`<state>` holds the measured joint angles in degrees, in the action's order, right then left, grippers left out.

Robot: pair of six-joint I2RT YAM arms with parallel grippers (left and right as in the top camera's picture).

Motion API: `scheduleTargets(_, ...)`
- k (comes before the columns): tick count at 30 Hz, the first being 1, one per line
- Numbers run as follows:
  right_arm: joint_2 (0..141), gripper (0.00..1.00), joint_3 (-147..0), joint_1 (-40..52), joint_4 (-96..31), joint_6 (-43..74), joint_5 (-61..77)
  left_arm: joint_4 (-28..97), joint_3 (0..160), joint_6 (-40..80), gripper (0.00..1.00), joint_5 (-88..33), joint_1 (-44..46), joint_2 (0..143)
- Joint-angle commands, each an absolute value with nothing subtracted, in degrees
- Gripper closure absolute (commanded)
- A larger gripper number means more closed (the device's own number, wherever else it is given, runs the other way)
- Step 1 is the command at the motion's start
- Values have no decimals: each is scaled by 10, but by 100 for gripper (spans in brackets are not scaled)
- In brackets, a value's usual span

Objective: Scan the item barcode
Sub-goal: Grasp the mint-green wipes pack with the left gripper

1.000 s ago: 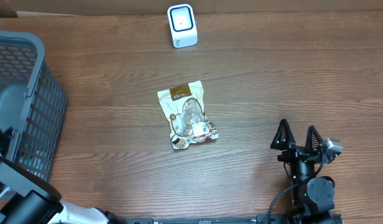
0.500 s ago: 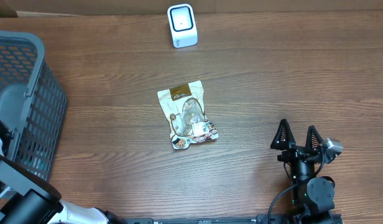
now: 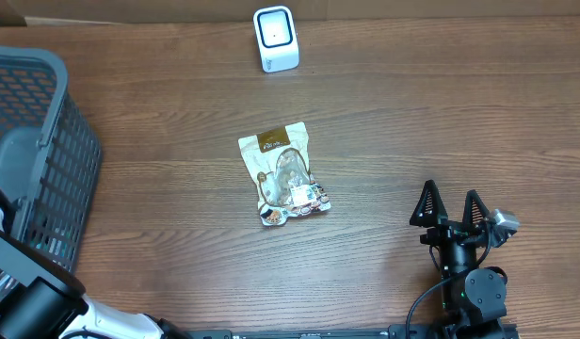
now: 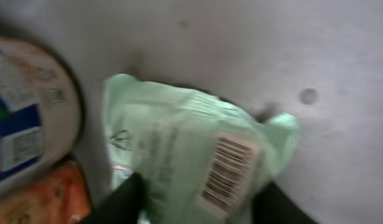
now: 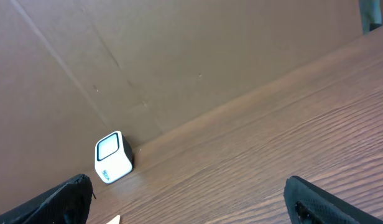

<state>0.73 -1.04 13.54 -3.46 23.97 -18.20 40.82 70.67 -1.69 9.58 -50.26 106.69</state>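
Where overhead shows it: basket at left, left arm at its near corner; scanner at bench far edge; right jaws spread wide, idle, well apart from all. Left wrist: green pouch, barcode up, apparently on basket floor beside a can, lying between left jaws; clenched or released, cannot tell; left arm far nearer. Right wrist: scanner ahead-left.

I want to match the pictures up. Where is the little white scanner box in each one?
Overhead: the scanner stands at the top edge, just left of centre.
Left wrist: not in it; only a green packet, a can and an orange packet in the basket.
Right wrist: lower left, against the cardboard wall.
Shared landmark: the wooden table under it, in overhead and right wrist.
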Motion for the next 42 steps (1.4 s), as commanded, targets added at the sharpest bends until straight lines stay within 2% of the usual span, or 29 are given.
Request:
scheduleTargets(1,2,0,-4,135,-32,237,-180,415,696,-10,80,76,-502,1105)
scheduleTargets(3,2,0,-4,135,-32,237,-180,416,701,-10,96,76,-502,1105)
scheduleTargets(8,2,0,-4,135,-32,237,-180,444,733,4,96,74,-502,1105)
scheduleTargets(14,2,0,-4,135,-32,237,-180,548,838,20,96,70,-502,1105)
scheduleTargets(24,2,0,-4,135,-32,237,-180,744,1111,33,96,-124,-501,1097)
scheduleTargets(31,2,0,-4,135,-32,237,-180,787,1189,34,96,-124,-501,1058)
scheduleTargets(32,2,0,-4,135,-32,237,-180,792,1189,34,92,-119,-501,1058)
scheduleTargets(33,2,0,-4,135,-32,237,-180,795,1181,34,79,-116,-500,1059)
scheduleTargets(37,2,0,-4,135,-32,237,-180,778,1128,35,51,-109,-500,1061)
scheduleTargets(38,2,0,-4,135,-32,237,-180,770,1110,36,41,-104,-500,1061)
scheduleTargets(39,2,0,-4,135,-32,237,-180,759,1086,47,37,-90,-500,1061)
scheduleTargets(42,2,0,-4,135,-32,237,-180,719,1019,83,34,-58,-500,1061)
